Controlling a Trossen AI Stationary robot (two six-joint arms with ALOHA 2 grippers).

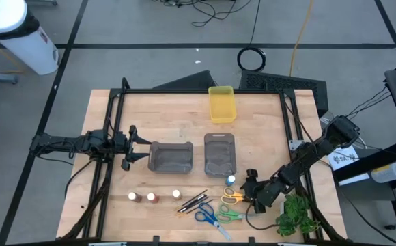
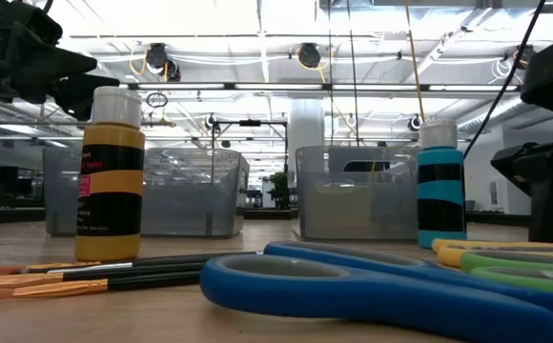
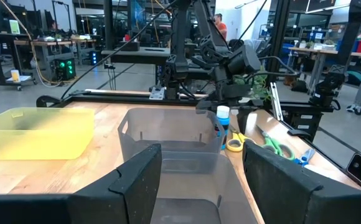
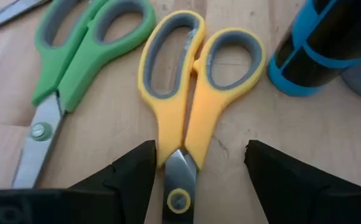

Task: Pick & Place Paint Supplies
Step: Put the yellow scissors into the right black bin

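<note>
My right gripper (image 1: 252, 187) (image 4: 197, 163) is open and low over the table. Its fingers stand on either side of the yellow scissors (image 4: 190, 93) (image 1: 232, 197), just behind the pivot (image 4: 179, 200), and I see no touch. The green scissors (image 4: 75, 62) (image 1: 229, 215) lie flat beside them, with the blue scissors (image 1: 208, 217) (image 2: 381, 286) nearer the near edge. The blue pot (image 1: 231, 180) (image 4: 330, 43) stands upright by the yellow handles. Three more pots (image 1: 151, 197) and dark brushes (image 1: 193, 201) (image 2: 114, 276) sit on the wood. My left gripper (image 1: 134, 147) (image 3: 200, 180) waits open before the left grey bin (image 1: 171, 157).
Two grey bins (image 1: 220, 154) (image 3: 168, 130) stand mid-table and a yellow bin (image 1: 221, 104) (image 3: 37, 130) sits toward the far edge. A leafy green sprig (image 1: 295, 213) lies near the right arm by the near right corner. A dark frame (image 1: 201, 91) runs around the table.
</note>
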